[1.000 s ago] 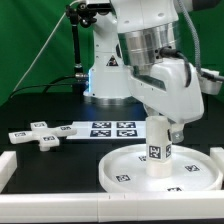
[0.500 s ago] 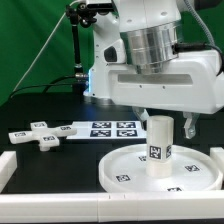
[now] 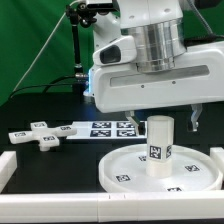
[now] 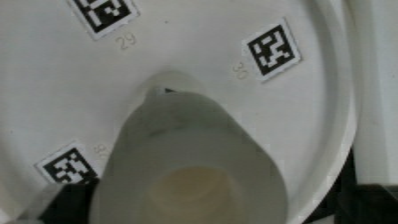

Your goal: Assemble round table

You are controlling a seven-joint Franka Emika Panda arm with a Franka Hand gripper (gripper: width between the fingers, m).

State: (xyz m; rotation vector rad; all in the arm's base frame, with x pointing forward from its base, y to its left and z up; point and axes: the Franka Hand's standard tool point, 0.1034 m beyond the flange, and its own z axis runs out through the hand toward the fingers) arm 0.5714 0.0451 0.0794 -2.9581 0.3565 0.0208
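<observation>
The round disc (image 3: 125, 165) lies flat on the table at the front of the exterior view's right. The short cylinder leg (image 3: 159, 145) stands upright on its central hub, a tag facing front. My gripper (image 3: 163, 118) hovers just over the leg's top, open, with one dark fingertip (image 3: 133, 118) on each side and clear of it. The cross-shaped foot (image 3: 40, 133) lies loose at the exterior view's left. In the wrist view the leg's top (image 4: 187, 175) fills the near part, with the tagged disc (image 4: 196, 45) around it. My dark fingertips show at the bottom corners there.
The marker board (image 3: 105, 128) lies behind the disc, beside the foot. A long white rail (image 3: 60, 205) runs along the table's front edge and a short one (image 3: 5, 165) stands at the front left. The robot's base (image 3: 105, 75) stands at the back.
The wrist has turned square to the camera. The fingers are still about level with the leg's top. The leg stays upright on the disc.
</observation>
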